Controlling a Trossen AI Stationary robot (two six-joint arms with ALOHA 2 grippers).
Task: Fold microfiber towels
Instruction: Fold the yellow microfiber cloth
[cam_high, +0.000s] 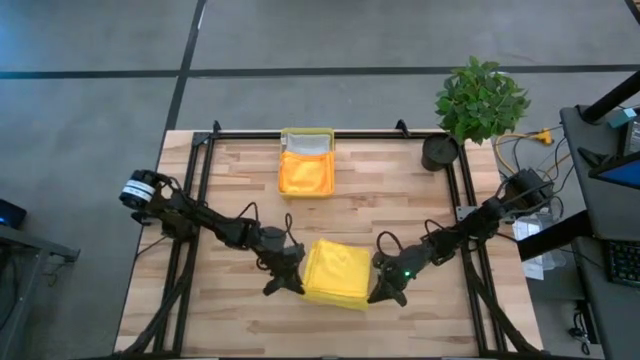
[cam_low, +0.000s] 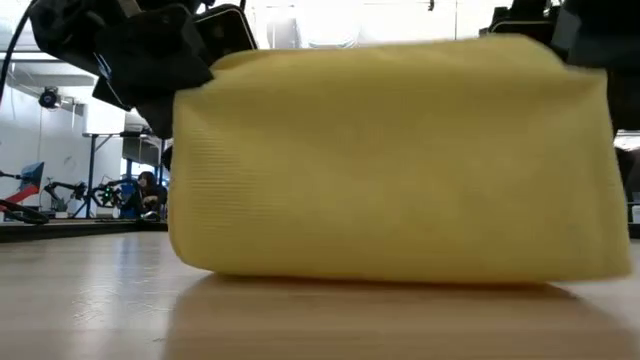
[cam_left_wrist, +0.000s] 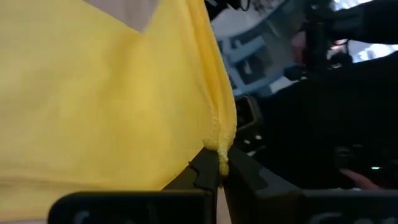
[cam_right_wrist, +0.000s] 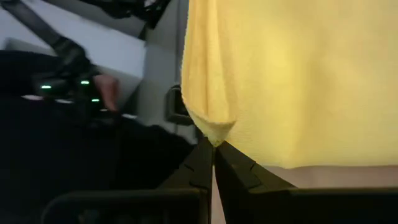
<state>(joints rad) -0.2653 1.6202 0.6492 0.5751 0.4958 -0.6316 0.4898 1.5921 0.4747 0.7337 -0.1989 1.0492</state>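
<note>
I am mid-fold on the yellow towel (cam_high: 337, 272), which lies at the near middle of the table (cam_high: 240, 190) between my two arms. My left gripper (cam_high: 284, 284) pinches one near corner, my right gripper (cam_high: 385, 291) the other, both clamped tight on the cloth. In each wrist view the corner bunches into a small soft nub right at my closed fingertips (cam_left_wrist: 211, 169), and the cloth hangs from there in a broad sheet. From table height it shows as a thick, rounded slab with its lower edge on the wood. Next, I judge, I must lay both corners down together here at the near middle, keeping them level so the layers line up, then let go.

The cloth is plush, fine-ribbed and limp. An orange towel (cam_high: 306, 173) sits in the rigid translucent tray (cam_high: 306, 134) at the far edge.
</note>
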